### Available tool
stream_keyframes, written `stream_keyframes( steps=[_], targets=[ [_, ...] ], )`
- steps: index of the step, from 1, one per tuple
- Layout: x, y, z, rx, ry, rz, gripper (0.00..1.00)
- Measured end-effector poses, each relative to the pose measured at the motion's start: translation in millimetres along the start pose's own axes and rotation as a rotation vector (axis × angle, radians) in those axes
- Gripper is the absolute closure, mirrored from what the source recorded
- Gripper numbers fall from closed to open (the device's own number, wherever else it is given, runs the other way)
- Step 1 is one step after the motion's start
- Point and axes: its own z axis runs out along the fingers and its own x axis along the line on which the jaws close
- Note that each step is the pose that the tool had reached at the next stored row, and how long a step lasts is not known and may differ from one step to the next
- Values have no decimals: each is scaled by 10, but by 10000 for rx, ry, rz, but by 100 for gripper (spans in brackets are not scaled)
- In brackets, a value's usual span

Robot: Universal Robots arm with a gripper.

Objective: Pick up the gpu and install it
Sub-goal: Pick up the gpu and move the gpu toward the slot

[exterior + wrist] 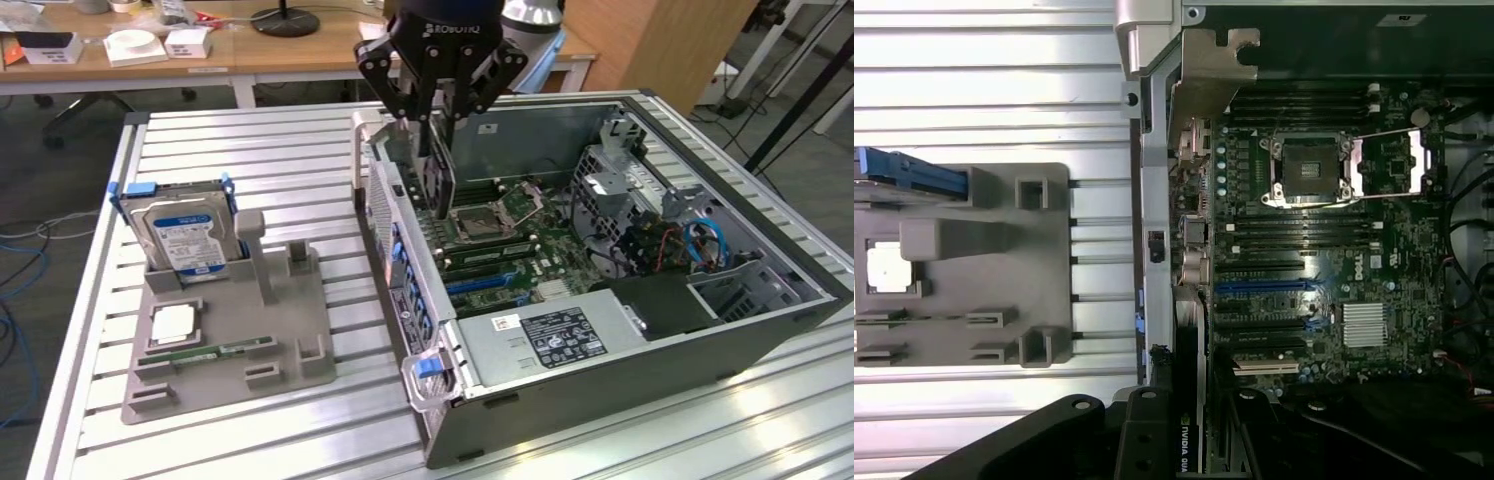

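Note:
The gpu (pixel 439 185) is a thin black card that hangs upright, edge down, inside the open computer case (pixel 747 330), above the motherboard (pixel 501 240) near the case's rear wall. My gripper (pixel 430 125) is opening at the card's top edge. In the wrist view I look along the gpu (pixel 1191 300) edge-on. Its silver bracket (pixel 1206 75) stands against the case's rear wall, and its black body hangs clear of the expansion slots (pixel 1259 287). My gripper (pixel 1189 425) is around it at the labelled end.
A grey holder tray (pixel 227 330) lies at the exterior view's left of the case. It carries an upright hard drive (pixel 184 235), a processor chip (pixel 174 322) and a green memory stick (pixel 207 351). The power supply (pixel 554 335) fills the case's near end, and cables (pixel 681 245) crowd the right end.

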Motion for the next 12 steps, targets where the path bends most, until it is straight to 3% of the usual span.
stream_keyframes(
  steps=[12],
  targets=[
    [-106, 5, 3, -2, 2, -37, 74]
  ],
)
